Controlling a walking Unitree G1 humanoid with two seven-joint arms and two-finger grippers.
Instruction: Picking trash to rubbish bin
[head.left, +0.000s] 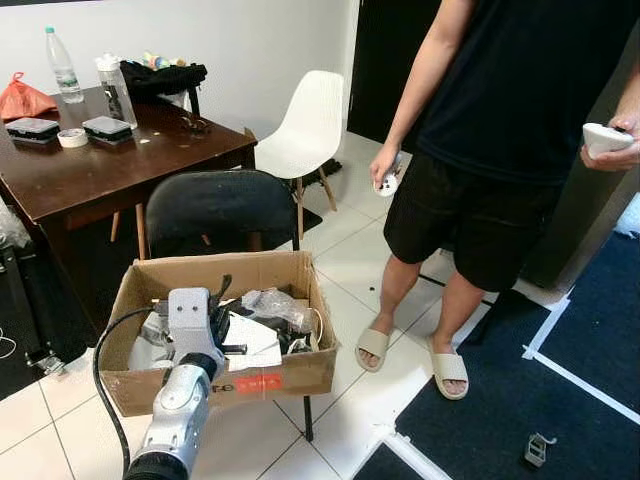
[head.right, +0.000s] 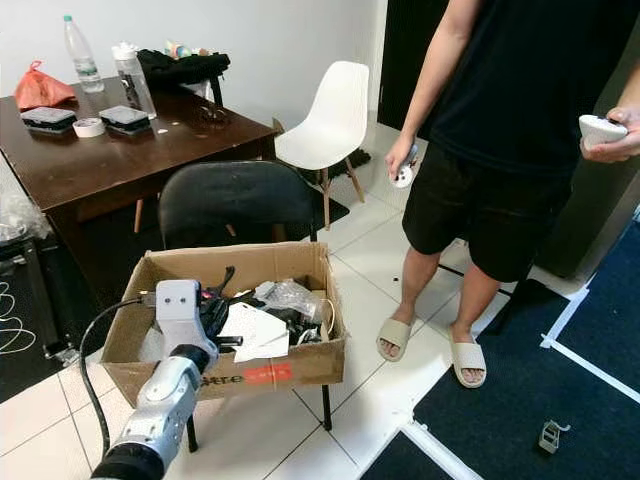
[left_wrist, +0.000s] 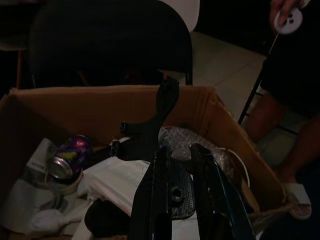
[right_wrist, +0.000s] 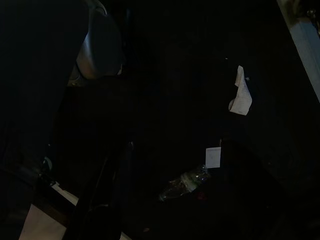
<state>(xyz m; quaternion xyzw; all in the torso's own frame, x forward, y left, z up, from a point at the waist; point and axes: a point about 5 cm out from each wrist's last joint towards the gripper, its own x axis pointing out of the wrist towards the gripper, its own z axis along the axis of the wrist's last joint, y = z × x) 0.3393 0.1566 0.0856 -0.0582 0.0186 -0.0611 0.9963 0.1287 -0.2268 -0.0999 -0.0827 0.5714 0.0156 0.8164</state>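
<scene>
A cardboard box (head.left: 225, 268) of trash rests on a black chair (head.left: 215, 205). Inside lie white paper (head.left: 255, 340), clear plastic wrap (head.left: 272, 303), black scraps and a crushed purple can (left_wrist: 70, 156). My left gripper (head.left: 226, 322) hangs over the box's left half, fingers (left_wrist: 161, 185) slightly open with a black plastic part between them, tips just above the paper and black scraps. In the dark right wrist view, a crushed plastic bottle (right_wrist: 184, 183) and two paper scraps (right_wrist: 241, 93) lie on dark floor. The right gripper (right_wrist: 100, 200) is barely made out.
A person (head.left: 500, 120) in black stands close on the right, holding controllers. A brown table (head.left: 110, 160) with bottles stands at the back left, a white chair (head.left: 305, 125) behind the box. A small object (head.left: 537, 450) lies on the dark mat.
</scene>
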